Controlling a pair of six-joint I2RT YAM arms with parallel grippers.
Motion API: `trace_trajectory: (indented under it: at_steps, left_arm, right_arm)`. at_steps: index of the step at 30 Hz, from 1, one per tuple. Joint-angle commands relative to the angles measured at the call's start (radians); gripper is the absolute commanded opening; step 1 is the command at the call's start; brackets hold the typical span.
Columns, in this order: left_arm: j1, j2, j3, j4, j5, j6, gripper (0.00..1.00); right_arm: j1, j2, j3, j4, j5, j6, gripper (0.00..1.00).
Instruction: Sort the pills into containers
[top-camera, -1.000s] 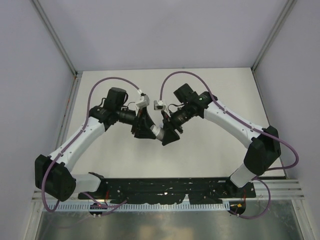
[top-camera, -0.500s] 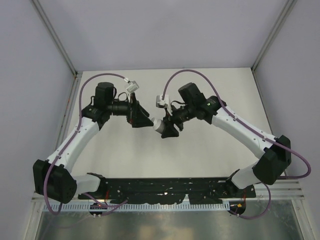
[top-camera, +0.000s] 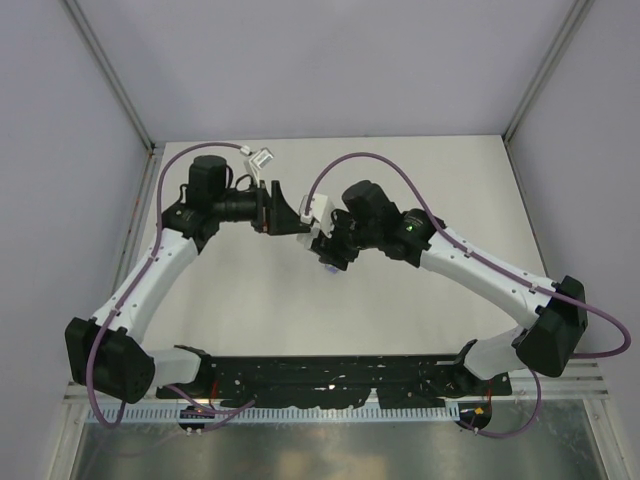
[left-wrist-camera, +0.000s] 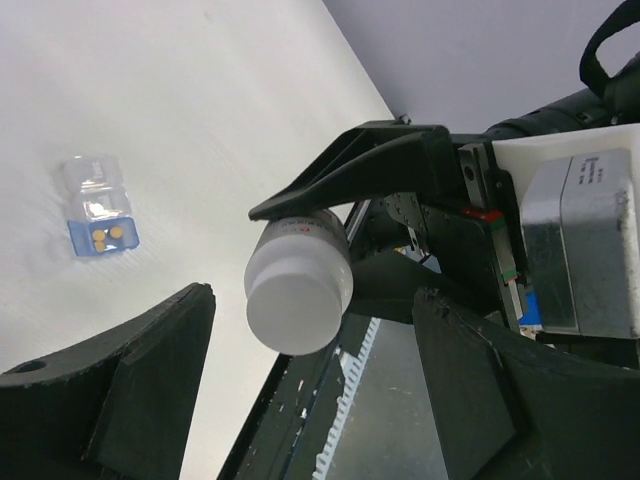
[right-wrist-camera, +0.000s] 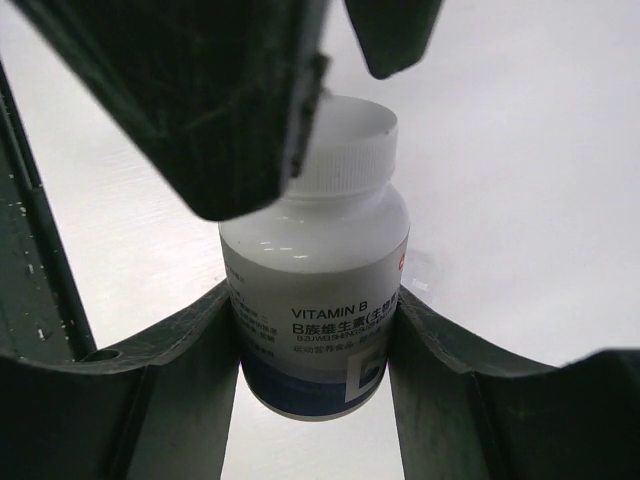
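Note:
My right gripper is shut on a white-capped bottle with a pale label reading VITAMIN B and a dark blue base. It holds the bottle in the air over the table's middle. My left gripper is open, with a finger on each side of the bottle's white cap, not touching it. It faces the right gripper from the left. A small clear plastic pill box with a blue end lies on the table and holds a few orange pills.
The white table has grey walls at the back and sides. The black mounting rail runs along the near edge. The right arm's camera housing is close to my left gripper.
Both grippers have moved toward the far side of the table. The right gripper has carried the bottle along. The left gripper has turned to face the bottle's cap.

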Motion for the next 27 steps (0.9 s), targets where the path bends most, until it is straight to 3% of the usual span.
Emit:
trace_trajectory:
  at_steps: [1,19,27]
  left_arm:
    - [-0.017,0.001,0.041,-0.066,-0.058,-0.013,0.81]
    - [-0.043,0.063,0.059,-0.070,-0.037,-0.007,0.63]
    - [-0.044,0.066,0.053,-0.047,-0.008,-0.009,0.43]
  right_arm:
    - [0.009,-0.041,0.002,0.083,0.121,0.017,0.06]
    - [0.020,-0.026,0.002,0.077,0.114,0.009,0.06]
    - [0.018,-0.026,-0.002,0.077,0.097,0.009,0.06]
